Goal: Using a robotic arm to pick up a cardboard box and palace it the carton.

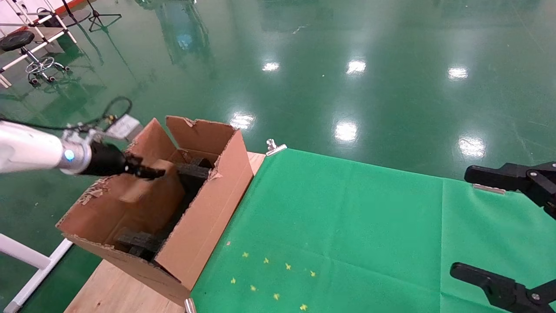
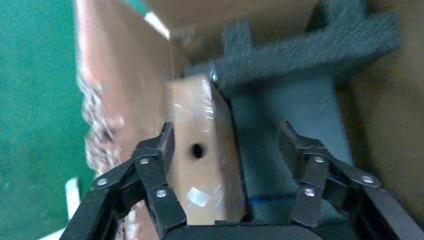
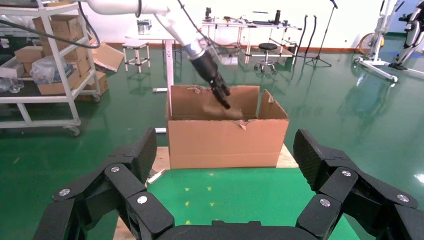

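Carton (image 1: 204,208) is being seen from the head view at the desk's (image 1: 117,291) corner, beside a green cloth (image 1: 347,226); the left tool (image 1: 152,173) is being held over the carton's open top, with the cardboard box (image 1: 150,187) dropping inside near the carton's wall, next to black foam blocks (image 1: 193,170).

In the left wrist view, the left tool (image 2: 225,150) is being kept released, one finger (image 2: 162,150) just beside the cardboard box (image 2: 200,150).

In the right wrist view, the right tool (image 3: 225,150) is being held spread wide, well apart from the carton (image 3: 225,142).
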Robot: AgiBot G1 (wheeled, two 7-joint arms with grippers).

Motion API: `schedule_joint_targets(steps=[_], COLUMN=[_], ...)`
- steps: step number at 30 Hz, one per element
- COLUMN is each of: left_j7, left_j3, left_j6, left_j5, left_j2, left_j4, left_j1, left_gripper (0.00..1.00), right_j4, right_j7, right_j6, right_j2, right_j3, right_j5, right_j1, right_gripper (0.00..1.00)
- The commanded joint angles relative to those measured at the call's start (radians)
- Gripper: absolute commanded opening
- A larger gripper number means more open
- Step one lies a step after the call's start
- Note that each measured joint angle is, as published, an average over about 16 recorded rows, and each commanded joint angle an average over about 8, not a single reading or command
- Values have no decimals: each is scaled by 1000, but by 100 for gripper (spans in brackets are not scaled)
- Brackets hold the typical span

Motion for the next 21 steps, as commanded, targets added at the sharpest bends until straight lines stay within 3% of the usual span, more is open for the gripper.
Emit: schedule_joint_targets(steps=[1, 11, 21], left_j7=[11, 16, 17], left_j3=[-13, -60, -64], left_j6=[24, 160, 178], left_j5=[-18, -93, -103], left_j2=[-14, -97, -107], left_j4=[-16, -156, -195], left_j1=[-18, -81, -74], left_gripper=[100, 100, 100], right_j4=[0, 0, 0], right_j7=[0, 0, 0], right_j6=[0, 0, 0], right_j2=[0, 0, 0], right_j3=[0, 0, 0], right_j5=[0, 0, 0], right_j1=[0, 0, 0], right_gripper=[100, 100, 100])
